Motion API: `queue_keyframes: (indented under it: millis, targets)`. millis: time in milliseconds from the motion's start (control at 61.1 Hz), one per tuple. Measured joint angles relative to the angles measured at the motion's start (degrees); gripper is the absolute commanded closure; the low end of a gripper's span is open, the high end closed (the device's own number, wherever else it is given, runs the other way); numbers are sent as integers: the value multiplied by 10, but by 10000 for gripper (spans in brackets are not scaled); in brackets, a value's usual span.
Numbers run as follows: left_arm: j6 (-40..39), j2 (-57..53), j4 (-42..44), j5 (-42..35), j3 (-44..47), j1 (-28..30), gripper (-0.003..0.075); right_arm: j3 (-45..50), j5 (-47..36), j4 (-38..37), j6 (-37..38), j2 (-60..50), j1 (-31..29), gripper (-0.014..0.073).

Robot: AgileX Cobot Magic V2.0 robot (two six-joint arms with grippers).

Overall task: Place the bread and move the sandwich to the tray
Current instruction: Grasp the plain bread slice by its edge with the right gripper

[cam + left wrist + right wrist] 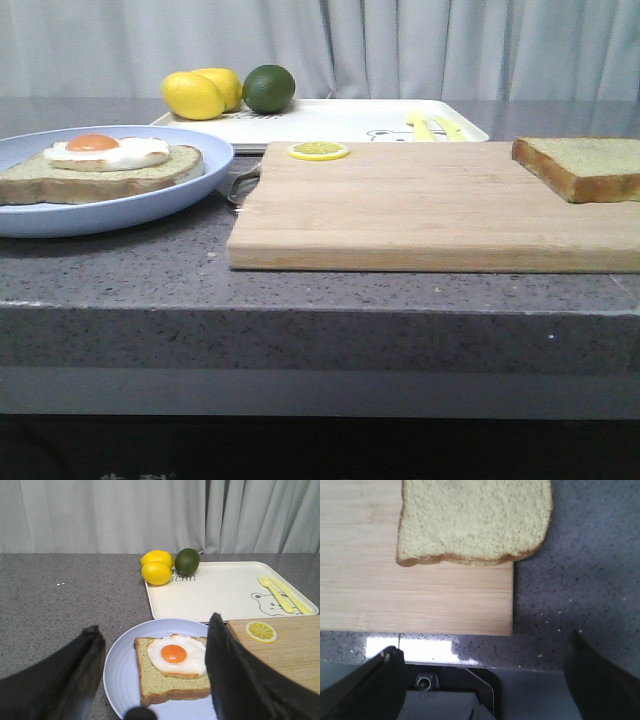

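The bread (585, 165) lies flat at the right end of the wooden cutting board (420, 210); in the right wrist view the bread (475, 520) overhangs the board's corner. The sandwich (100, 165) is one toast slice with a fried egg on top, lying on a pale blue plate (120, 205). The white tray (340, 122) lies behind the board. My left gripper (154, 625) is open and empty above the sandwich (175, 667). My right gripper (485, 645) is open and empty over the table's front edge, short of the bread. Neither gripper shows in the front view.
Two lemons (195, 95) and a lime (268, 88) sit at the tray's far left corner. A yellow fork and knife (430, 127) lie on the tray's right side. A lemon slice (318, 151) rests on the board's far left corner.
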Motion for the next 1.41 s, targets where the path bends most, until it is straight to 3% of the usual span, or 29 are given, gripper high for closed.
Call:
queue_keyframes:
  millis: [180, 442, 606, 786, 1212, 1408]
  targets:
    - [0, 0, 0, 1, 0, -4, 281, -51, 32, 31, -31, 101, -66, -52]
    - [0, 0, 0, 2, 0, -4, 281, -66, 46, 271, -208, 201, -285, -52]
    - [0, 0, 0, 2, 0, -4, 281, -67, 43, 370, -296, 254, -364, -52]
    - [0, 0, 6, 2, 0, -4, 281, -67, 40, 418, -341, 311, -369, -52]
    - [0, 0, 11, 2, 0, -4, 281, -66, 34, 424, -356, 357, -273, -52]
    - [0, 0, 11, 2, 0, -4, 281, -66, 34, 440, -359, 368, -256, -52]
